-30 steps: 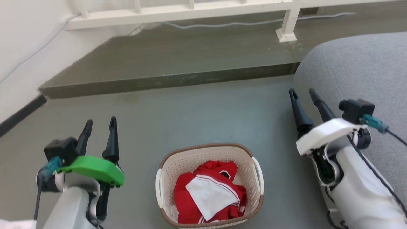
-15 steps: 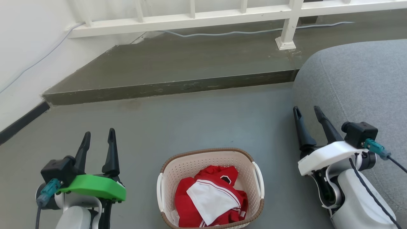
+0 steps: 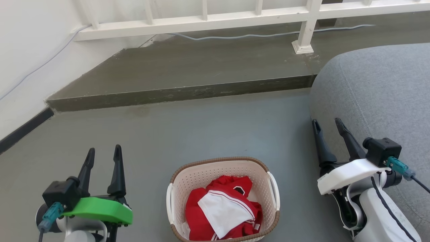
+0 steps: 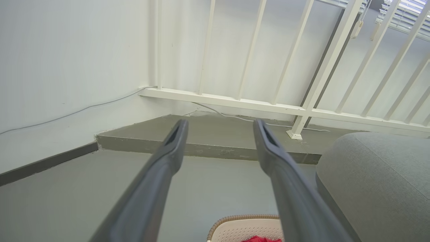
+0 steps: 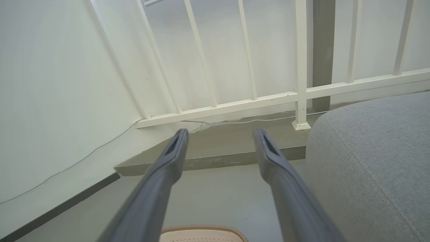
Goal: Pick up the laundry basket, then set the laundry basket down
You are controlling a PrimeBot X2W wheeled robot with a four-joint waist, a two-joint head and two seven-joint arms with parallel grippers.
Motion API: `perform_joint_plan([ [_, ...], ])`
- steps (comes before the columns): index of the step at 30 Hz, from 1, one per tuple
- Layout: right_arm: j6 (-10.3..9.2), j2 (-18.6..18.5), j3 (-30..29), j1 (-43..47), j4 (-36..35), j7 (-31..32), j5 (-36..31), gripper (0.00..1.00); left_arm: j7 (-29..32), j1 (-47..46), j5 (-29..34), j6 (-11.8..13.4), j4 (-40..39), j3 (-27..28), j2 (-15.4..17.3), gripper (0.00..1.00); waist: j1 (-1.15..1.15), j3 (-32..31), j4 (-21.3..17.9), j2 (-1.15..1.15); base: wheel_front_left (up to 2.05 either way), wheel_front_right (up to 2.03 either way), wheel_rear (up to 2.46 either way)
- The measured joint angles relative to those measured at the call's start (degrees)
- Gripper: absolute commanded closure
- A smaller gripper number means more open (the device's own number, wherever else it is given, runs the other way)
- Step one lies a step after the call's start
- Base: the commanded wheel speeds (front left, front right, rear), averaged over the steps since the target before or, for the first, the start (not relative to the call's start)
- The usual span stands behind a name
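No writing, number or brand mark can be read anywhere. A small dark emblem (image 3: 239,190) sits on the red garment (image 3: 199,218) inside the laundry basket (image 3: 198,173), but it is too small to make out.

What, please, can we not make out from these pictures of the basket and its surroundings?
Head view: the laundry basket's near rim is cut off by the bottom edge.
Head view: whatever lies beneath the red and white garment is hidden by it.
Left wrist view: most of the basket lies below the bottom edge, and the left hand's finger covers its right side.
Head view: the grey cushion runs off the right edge.
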Motion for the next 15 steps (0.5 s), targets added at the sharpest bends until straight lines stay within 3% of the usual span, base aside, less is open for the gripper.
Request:
perform_joint_plan([
  [15, 0.94, 1.23, -1.51, 1.8, -1.63, 0.0, -2.07, 0.0, 0.0, 1.59, 1.01, -1.12, -1.29, 1.48, -0.98, 0.0, 0.0, 0.13, 0.11, 0.0, 0.0, 0.0, 0.0],
])
